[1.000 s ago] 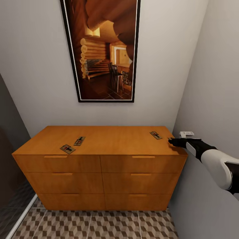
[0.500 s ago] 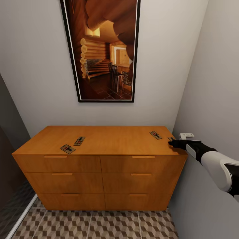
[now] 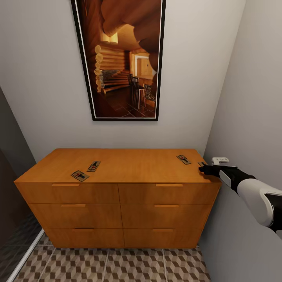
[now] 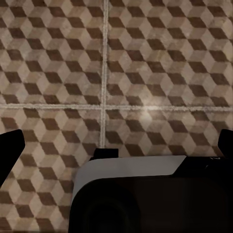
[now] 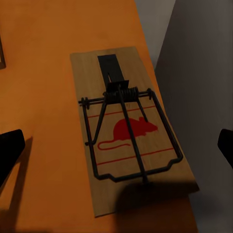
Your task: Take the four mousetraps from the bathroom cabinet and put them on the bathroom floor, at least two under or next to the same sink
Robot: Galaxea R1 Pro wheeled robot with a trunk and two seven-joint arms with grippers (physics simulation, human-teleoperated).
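Note:
The orange-brown cabinet [image 3: 117,166] stands against the wall with mousetraps on its flat top. Two mousetraps [image 3: 79,175] [image 3: 93,166] lie near its left front and a third [image 3: 183,159] lies at the right rear. The fourth mousetrap [image 5: 126,136], printed with a red mouse, lies at the top's right edge, by the side wall. My right gripper [image 3: 201,168] hovers over it, open, with one fingertip [image 5: 9,150] well out to either side of the board. Over the cube-patterned bathroom floor [image 4: 145,58] my left gripper [image 4: 116,143] hangs open and holds nothing.
A large framed picture [image 3: 119,58] hangs above the cabinet. The grey side wall [image 3: 250,117] runs close along the cabinet's right end and my right arm. Patterned floor tiles [image 3: 117,264] show in front of the drawers. A dark panel [image 3: 9,196] stands at the left.
My right forearm has shifted very slightly at the cabinet's right end. The mousetraps have not moved.

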